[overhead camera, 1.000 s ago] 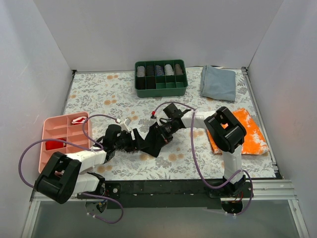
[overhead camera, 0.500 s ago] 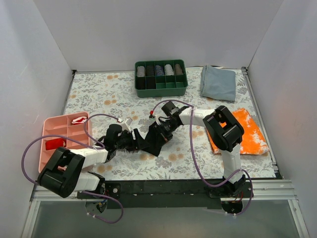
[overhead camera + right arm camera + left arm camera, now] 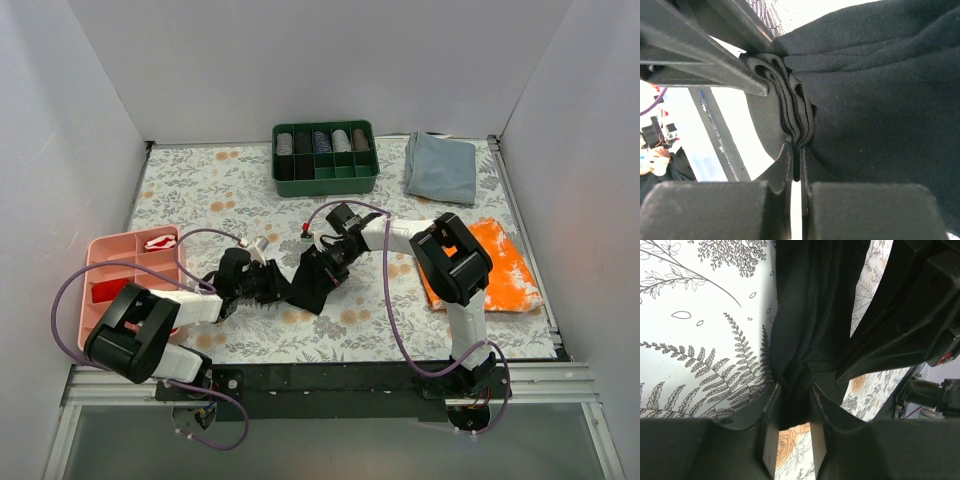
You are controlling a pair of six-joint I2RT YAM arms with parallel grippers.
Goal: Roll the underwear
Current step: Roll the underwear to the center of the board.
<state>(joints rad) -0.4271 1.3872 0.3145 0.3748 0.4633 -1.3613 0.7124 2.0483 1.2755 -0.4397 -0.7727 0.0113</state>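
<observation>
The black underwear (image 3: 312, 282) is bunched and stretched between my two grippers at the middle of the floral tabletop. My left gripper (image 3: 274, 288) is closing on its left end; in the left wrist view (image 3: 792, 400) the jaws are around a fold of the underwear (image 3: 810, 315). My right gripper (image 3: 332, 265) is shut on its right end; in the right wrist view (image 3: 797, 155) the jaws clamp several stacked layers of the underwear (image 3: 880, 115).
A green tray (image 3: 325, 157) of rolled items stands at the back. A grey-blue folded cloth (image 3: 441, 166) lies at the back right, an orange-and-white cloth (image 3: 500, 265) at the right, a pink tray (image 3: 128, 275) at the left.
Both grippers have hardly moved, with the underwear between them; the fabric is more bunched.
</observation>
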